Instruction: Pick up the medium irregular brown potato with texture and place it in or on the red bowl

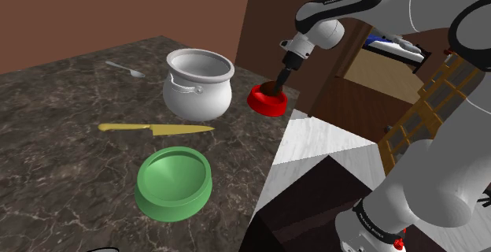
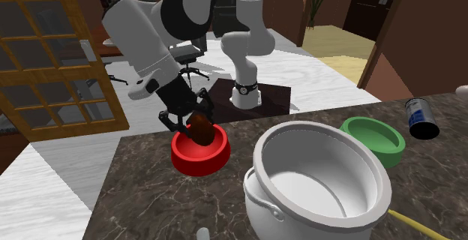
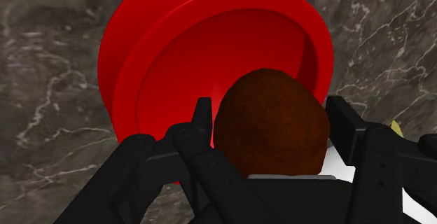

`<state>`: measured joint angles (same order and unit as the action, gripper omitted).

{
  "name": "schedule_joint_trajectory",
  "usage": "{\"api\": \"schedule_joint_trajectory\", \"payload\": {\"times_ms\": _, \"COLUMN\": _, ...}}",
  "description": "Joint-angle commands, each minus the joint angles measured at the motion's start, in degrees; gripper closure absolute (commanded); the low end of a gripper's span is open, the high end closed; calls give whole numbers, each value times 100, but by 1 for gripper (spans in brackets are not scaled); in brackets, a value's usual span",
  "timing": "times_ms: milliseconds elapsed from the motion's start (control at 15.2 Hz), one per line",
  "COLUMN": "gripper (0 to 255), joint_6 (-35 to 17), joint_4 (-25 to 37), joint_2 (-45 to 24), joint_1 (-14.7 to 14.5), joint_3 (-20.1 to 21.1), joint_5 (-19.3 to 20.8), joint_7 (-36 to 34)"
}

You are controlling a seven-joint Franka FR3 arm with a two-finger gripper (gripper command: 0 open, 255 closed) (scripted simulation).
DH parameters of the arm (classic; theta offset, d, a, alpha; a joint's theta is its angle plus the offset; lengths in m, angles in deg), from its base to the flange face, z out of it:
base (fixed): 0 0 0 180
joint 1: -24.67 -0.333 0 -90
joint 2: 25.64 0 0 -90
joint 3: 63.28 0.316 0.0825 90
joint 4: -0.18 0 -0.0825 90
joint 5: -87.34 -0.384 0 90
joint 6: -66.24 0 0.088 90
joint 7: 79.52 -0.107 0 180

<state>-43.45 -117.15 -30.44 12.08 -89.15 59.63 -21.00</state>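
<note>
Brown lumpy potato (image 3: 269, 128) clenched in my black tool (image 3: 272, 110), above round red bowl (image 3: 122, 54) near edge of dark marbled surface (image 3: 56, 82).

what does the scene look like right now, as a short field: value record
gripper: shut on the brown potato, one finger on each side
potato position: over the red bowl, low at its rim; touching the bottom: cannot tell
red bowl: upright on the dark marbled counter, beside the white pot
also on counter: green bowl, knife, spoon
task state: potato not yet released
</note>
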Motion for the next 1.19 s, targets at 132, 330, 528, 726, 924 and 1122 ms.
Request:
{"api": "schedule_joint_trajectory", "payload": {"times_ms": 132, "gripper": 0, "joint_6": 0, "joint_4": 0, "joint_2": 0, "joint_1": 0, "joint_3": 0, "joint_5": 0, "joint_7": 0}}
{"api": "schedule_joint_trajectory", "payload": {"times_ms": 330, "gripper": 0, "joint_6": 0, "joint_4": 0, "joint_2": 0, "joint_1": 0, "joint_3": 0, "joint_5": 0, "joint_7": 0}}
{"api": "schedule_joint_trajectory", "payload": {"times_ms": 528, "gripper": 0, "joint_6": 348, "joint_4": 278, "joint_2": 68, "joint_1": 68, "joint_3": -67, "joint_5": 109, "joint_7": -62}}
{"api": "schedule_joint_trajectory", "payload": {"times_ms": 726, "gripper": 0, "joint_6": 667, "joint_4": 555, "joint_2": 101, "joint_1": 132, "joint_3": -125, "joint_5": 185, "joint_7": -105}}
{"api": "schedule_joint_trajectory", "payload": {"times_ms": 924, "gripper": 0, "joint_6": 667, "joint_4": 555, "joint_2": 101, "joint_1": 132, "joint_3": -125, "joint_5": 185, "joint_7": -105}}
{"api": "schedule_joint_trajectory", "payload": {"times_ms": 1122, "gripper": 0, "joint_6": 667, "joint_4": 555, "joint_2": 101, "joint_1": 132, "joint_3": -125, "joint_5": 185, "joint_7": -105}}
